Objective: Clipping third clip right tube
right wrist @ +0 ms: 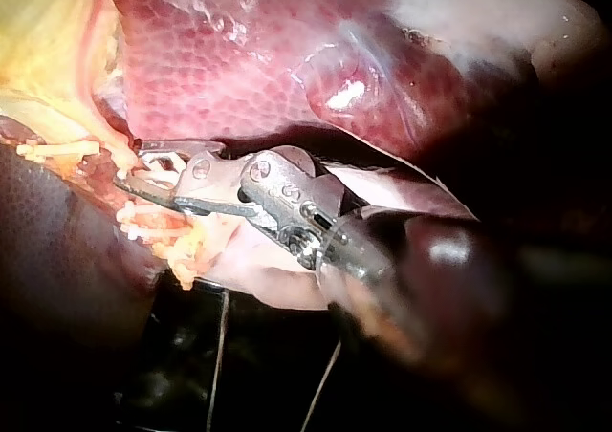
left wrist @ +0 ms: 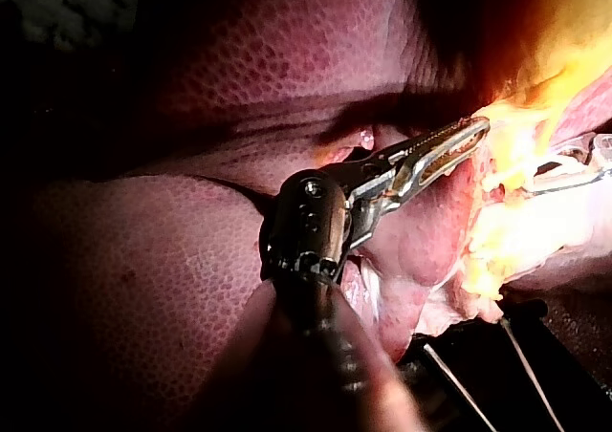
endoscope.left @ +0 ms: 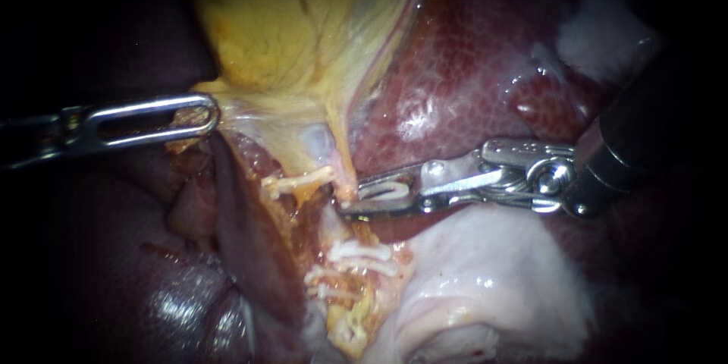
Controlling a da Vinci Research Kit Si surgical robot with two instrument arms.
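The yellow gallbladder (endoscope.left: 303, 23) hangs over the red liver (endoscope.left: 470, 53). My left instrument (endoscope.left: 208, 115) comes in from the left, its slotted jaws shut on the gallbladder's lower edge; the left wrist view shows that instrument (left wrist: 473, 131) closed on yellow tissue. My right instrument (endoscope.left: 350, 201) reaches in from the right. Its jaws stand apart and hold a white clip (endoscope.left: 383, 193), with their tips at the pale tube (endoscope.left: 343, 171) below the gallbladder. In the right wrist view this instrument (right wrist: 129, 169) sits against the same strand.
One white clip (endoscope.left: 299, 180) lies across the tissue left of the tube. Further white clips (endoscope.left: 362, 252) sit lower down on yellow tissue. A pale glistening fold (endoscope.left: 493, 280) lies under the right instrument. Dark liver lobe (endoscope.left: 250, 243) fills the lower left.
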